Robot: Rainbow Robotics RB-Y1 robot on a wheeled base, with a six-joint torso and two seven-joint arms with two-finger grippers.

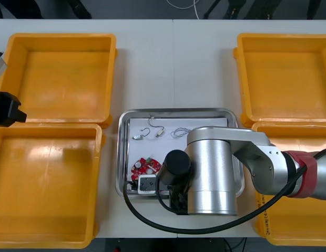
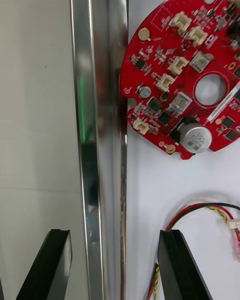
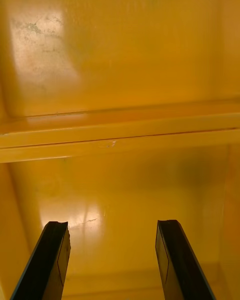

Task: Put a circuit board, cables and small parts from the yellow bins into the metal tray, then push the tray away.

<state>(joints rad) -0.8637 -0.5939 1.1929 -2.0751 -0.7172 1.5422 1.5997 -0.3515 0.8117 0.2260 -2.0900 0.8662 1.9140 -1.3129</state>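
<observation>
Metal tray [image 1: 179, 111] sits lower centre of the front view on the tabletop [image 1: 147, 63], between four yellow bins [image 1: 60, 37] that all look empty. Contents: round red circuit board [image 1: 146, 166] at lower left on the white liner, small metal parts [image 1: 138, 136] toward the upper left, red and yellow cable [image 2: 200, 208] near the board.

Right end effector [image 2: 115, 235]: fingers apart, gripping nothing, straddling the tray rim [image 2: 95, 105]. One finger is outside over the tabletop, the other inside over the liner, just beside the cable. This is probably the near rim, right of centre, but the arm hides the contact in the front view.

Left end effector [image 3: 112, 225]: fingers spread, empty, over the left bins at the far left of the frame; idle.

Judgement: loading looks complete, so the push is the step in hand. Bear low on the rim and drive straight toward the top of the frame. The contact is off-centre, so watch for yaw toward a bin. Keep the inner finger clear of the cable. Go slowly so loose parts don't slide.
</observation>
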